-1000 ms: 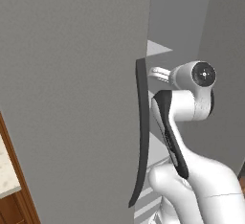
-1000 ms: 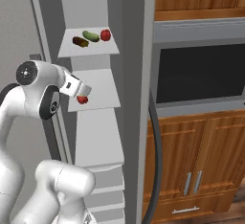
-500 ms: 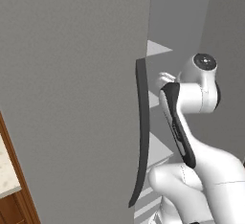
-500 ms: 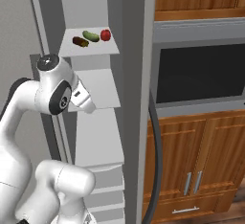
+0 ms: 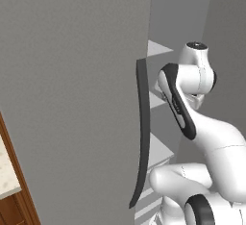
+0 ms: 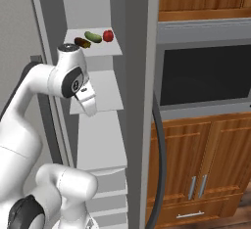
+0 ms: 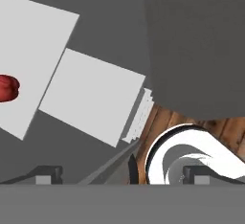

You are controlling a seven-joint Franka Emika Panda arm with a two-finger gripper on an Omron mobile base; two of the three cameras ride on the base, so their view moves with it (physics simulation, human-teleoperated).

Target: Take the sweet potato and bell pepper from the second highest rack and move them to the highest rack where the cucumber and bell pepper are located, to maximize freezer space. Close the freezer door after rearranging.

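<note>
Left base view: the freezer door (image 5: 72, 99) stands open and fills the left side, its long dark handle (image 5: 142, 132) running down its edge. Beyond it pale shelves (image 5: 157, 49) step down inside the freezer (image 5: 226, 36), and the white arm (image 5: 192, 89) reaches in beside them.

Right base view: on the top shelf (image 6: 105, 49) lie a dark item (image 6: 81, 42), a cucumber (image 6: 93, 37) and a red pepper (image 6: 108, 35), in a row and close together. The arm's wrist hangs in front of the second shelf (image 6: 110, 93), covering its left part. A wall oven (image 6: 203, 76) and wood cabinets (image 6: 196, 159) stand to the right.

Hand view: a red pepper (image 7: 8, 88) sits on a pale shelf (image 7: 33, 50) at the left edge; another shelf (image 7: 95, 98) lies beside it. The claw (image 7: 122, 175) shows two fingertips (image 7: 48, 174) set wide apart with nothing between them. No sweet potato can be picked out with certainty.
</note>
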